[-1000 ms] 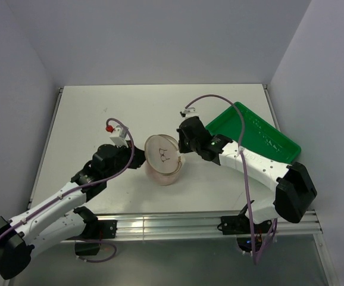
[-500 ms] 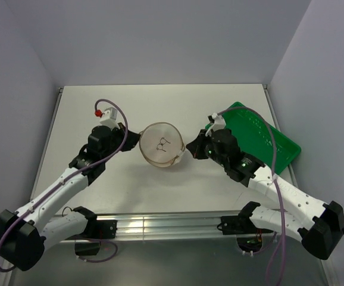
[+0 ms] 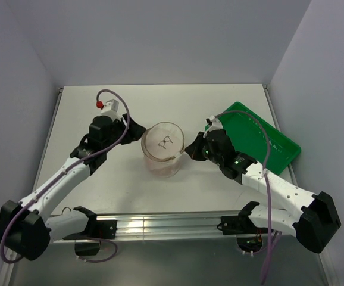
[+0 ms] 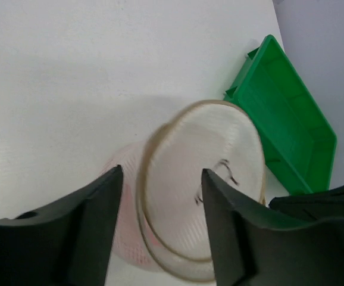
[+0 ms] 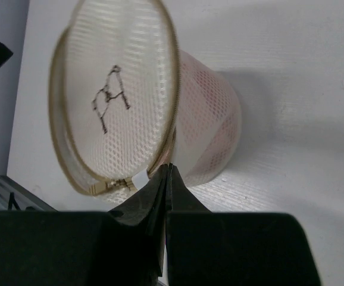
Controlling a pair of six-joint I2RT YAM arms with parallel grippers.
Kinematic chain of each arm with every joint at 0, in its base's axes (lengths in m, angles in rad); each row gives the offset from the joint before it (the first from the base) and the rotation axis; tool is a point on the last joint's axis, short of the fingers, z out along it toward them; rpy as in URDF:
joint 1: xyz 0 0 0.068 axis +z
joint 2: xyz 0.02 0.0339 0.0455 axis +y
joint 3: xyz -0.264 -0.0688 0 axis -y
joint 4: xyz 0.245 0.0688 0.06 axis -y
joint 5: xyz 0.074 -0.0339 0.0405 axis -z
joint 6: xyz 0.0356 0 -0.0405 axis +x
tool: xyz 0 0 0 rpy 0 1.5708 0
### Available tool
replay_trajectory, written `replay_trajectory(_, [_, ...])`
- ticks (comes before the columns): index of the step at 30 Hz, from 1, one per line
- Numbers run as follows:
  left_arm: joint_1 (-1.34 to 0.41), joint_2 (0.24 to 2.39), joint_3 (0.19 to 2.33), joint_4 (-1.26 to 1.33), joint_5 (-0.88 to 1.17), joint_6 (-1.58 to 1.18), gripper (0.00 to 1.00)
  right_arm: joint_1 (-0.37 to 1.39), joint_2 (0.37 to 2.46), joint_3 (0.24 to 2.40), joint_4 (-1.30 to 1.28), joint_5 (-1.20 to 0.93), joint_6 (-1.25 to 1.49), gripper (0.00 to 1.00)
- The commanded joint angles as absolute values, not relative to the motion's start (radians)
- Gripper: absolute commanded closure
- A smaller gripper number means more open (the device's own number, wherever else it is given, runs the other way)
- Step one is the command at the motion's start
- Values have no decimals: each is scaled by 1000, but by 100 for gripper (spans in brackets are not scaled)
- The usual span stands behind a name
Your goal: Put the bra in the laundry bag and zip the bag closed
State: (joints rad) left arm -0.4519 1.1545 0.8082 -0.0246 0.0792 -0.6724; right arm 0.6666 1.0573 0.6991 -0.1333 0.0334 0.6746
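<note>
Mesh rim of the laundry bag [image 3: 163, 148] is pinched by the closed right gripper [image 5: 167, 173]; the left gripper [image 4: 160, 179] is spread apart, empty.

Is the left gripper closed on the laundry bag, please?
No, the left gripper stands open, the laundry bag showing between its jaws.

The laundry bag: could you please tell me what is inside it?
Pale pink fabric, apparently the bra, shows through the mesh side of the laundry bag. Its straps and full shape cannot be made out behind the mesh and top disc.
</note>
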Motion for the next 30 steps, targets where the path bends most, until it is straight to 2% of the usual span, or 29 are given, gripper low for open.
replay_trajectory(1, [-448, 1023, 824, -43, 20, -661, 36, 661, 1037, 695, -19, 43, 707, 100])
replay_trajectory(2, [-448, 996, 812, -64, 9, -664, 32, 660, 1020, 672, -5, 40, 713, 100])
replay_trajectory(4, [-448, 918, 770, -83, 6, -673, 30, 660, 1005, 644, 46, 31, 741, 100])
replay_trajectory(8, [-486, 783, 608, -75, 75, -788, 37, 663, 974, 554, 130, 6, 779, 100])
replay_trajectory(11, [-598, 681, 516, -33, 28, -900, 42, 661, 969, 519, 170, 5, 788, 100])
replay_trajectory(14, [-684, 638, 422, 79, 25, -1024, 42, 663, 966, 509, 186, 5, 792, 100])
replay_trajectory(19, [-825, 695, 380, 308, -4, -1109, 39, 664, 934, 491, 209, 5, 779, 100])
replay_trajectory(23, [-955, 828, 376, 425, -93, -1150, 40, 664, 908, 469, 227, 12, 773, 100])
replay_trajectory(24, [-980, 878, 373, 510, -121, -1170, 46, 664, 901, 459, 235, 11, 772, 100])
replay_trajectory(30, [-1022, 896, 435, 457, -277, -1097, 52, 664, 884, 439, 239, 12, 764, 100])
